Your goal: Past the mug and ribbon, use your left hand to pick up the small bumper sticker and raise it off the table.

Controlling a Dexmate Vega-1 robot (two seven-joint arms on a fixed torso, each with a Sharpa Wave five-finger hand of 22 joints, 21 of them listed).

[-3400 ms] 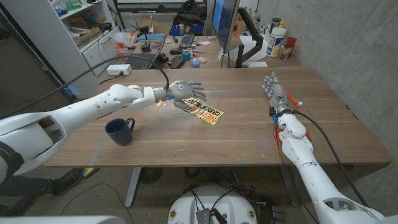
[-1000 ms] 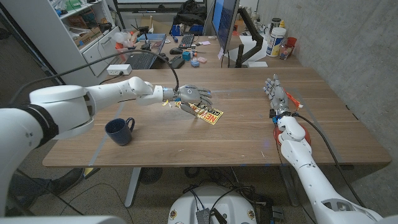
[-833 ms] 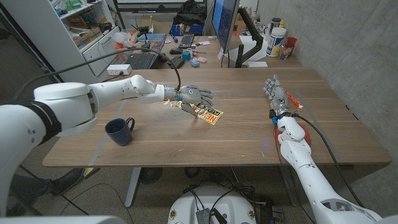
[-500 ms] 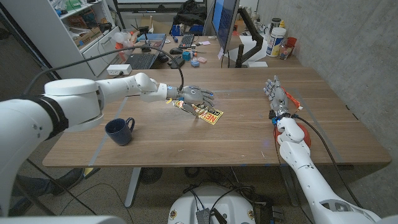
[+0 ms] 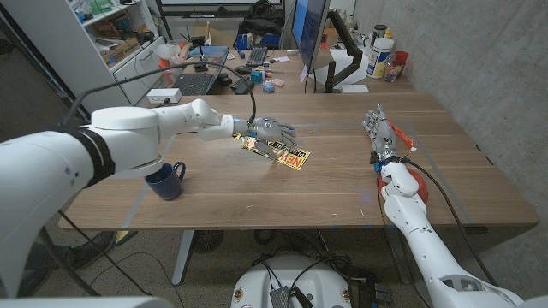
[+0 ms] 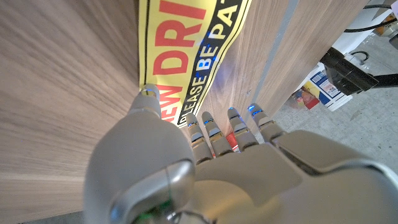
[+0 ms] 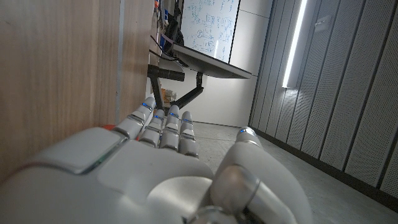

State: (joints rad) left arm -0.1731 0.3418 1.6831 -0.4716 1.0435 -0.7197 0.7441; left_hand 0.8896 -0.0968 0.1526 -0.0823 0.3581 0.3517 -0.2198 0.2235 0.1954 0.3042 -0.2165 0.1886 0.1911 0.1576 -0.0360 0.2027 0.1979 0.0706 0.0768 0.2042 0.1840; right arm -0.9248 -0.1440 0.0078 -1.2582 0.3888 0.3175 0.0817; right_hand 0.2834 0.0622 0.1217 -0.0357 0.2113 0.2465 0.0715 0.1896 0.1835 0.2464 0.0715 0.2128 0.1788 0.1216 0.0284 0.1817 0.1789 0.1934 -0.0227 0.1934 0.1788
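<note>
Now left hand (image 5: pixel 272 129) open just above bumper sticker (image 5: pixel 285 154).

Open wood on the tabletop (image 5: pixel 282 192) across the middle and near edge, between both arms. Dark mug (image 5: pixel 165 180) stands under the left forearm, near-left, well apart from the sticker (image 5: pixel 278 153). Right robot hand (image 5: pixel 378 128) waits at the right side, bare wood between it and the sticker. Far edge crowded: laptop (image 5: pixel 193 82), monitor (image 5: pixel 310 27), bottles (image 5: pixel 382 56).
</note>
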